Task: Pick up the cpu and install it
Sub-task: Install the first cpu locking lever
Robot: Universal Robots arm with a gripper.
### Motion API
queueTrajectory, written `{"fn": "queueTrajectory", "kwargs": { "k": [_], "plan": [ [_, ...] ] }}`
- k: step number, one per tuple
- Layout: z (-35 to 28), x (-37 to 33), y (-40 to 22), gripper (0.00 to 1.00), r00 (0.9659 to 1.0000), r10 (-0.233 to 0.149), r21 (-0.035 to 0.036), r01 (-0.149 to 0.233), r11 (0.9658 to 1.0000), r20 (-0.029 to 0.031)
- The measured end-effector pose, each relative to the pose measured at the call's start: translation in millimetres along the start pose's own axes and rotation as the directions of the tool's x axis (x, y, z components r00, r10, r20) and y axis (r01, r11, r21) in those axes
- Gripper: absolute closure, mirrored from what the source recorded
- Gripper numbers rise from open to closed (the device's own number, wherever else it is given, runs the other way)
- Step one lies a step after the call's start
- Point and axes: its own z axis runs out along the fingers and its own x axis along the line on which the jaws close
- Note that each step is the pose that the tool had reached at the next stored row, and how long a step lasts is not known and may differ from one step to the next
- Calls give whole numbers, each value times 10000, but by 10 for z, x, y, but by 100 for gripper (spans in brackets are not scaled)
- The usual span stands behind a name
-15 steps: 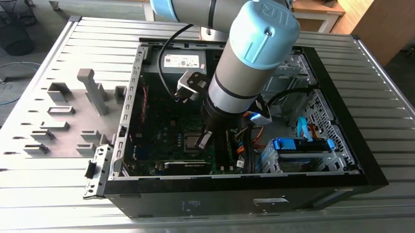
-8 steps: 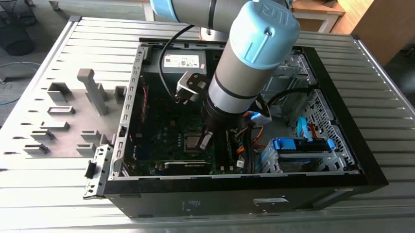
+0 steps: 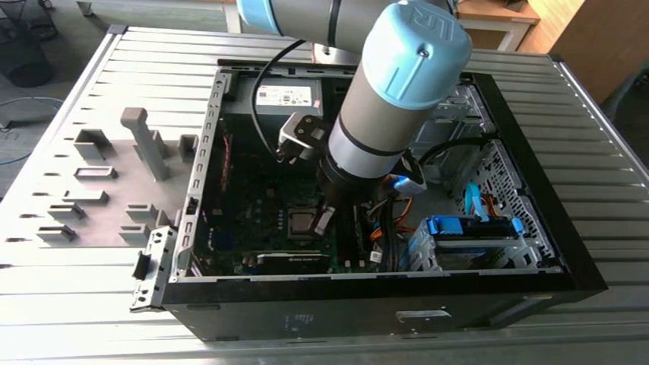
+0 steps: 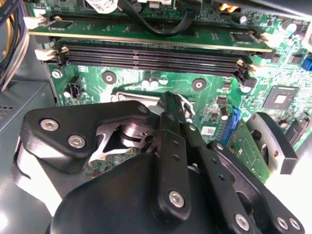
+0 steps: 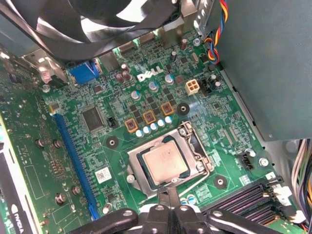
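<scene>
In the first wrist view the cpu (image 5: 166, 163) lies flat in the dark metal socket frame (image 5: 138, 171) on the green motherboard, silvery top up, with the frame around its edges. The frame's wire lever (image 5: 207, 163) runs along one side and bends across the edge nearest my gripper. My gripper (image 5: 168, 191) stands just off that edge, its two thin fingers pressed together with nothing visible between them. The second wrist view shows its fingertips (image 4: 168, 100) together over the socket frame (image 4: 134, 95). In the exterior view the gripper (image 3: 322, 220) reaches down inside the case beside the socket (image 3: 301, 223).
Black memory slots (image 5: 243, 200) run close beside the socket, and a long blue slot (image 5: 73, 156) lies on its other side. A fan (image 5: 97, 19) and cables hang nearby. The case walls, drive cage (image 3: 466, 228) and graphics card (image 3: 294, 260) hem in the arm. Grey holder blocks (image 3: 102, 190) stand outside the case.
</scene>
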Motion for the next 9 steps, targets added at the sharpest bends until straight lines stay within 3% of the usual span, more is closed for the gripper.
{"fn": "queueTrajectory", "kwargs": {
  "k": [9],
  "plan": [
    [51, -4, -25, 89, 10000, -1, -1, 1, 10000, 2]
  ]
}}
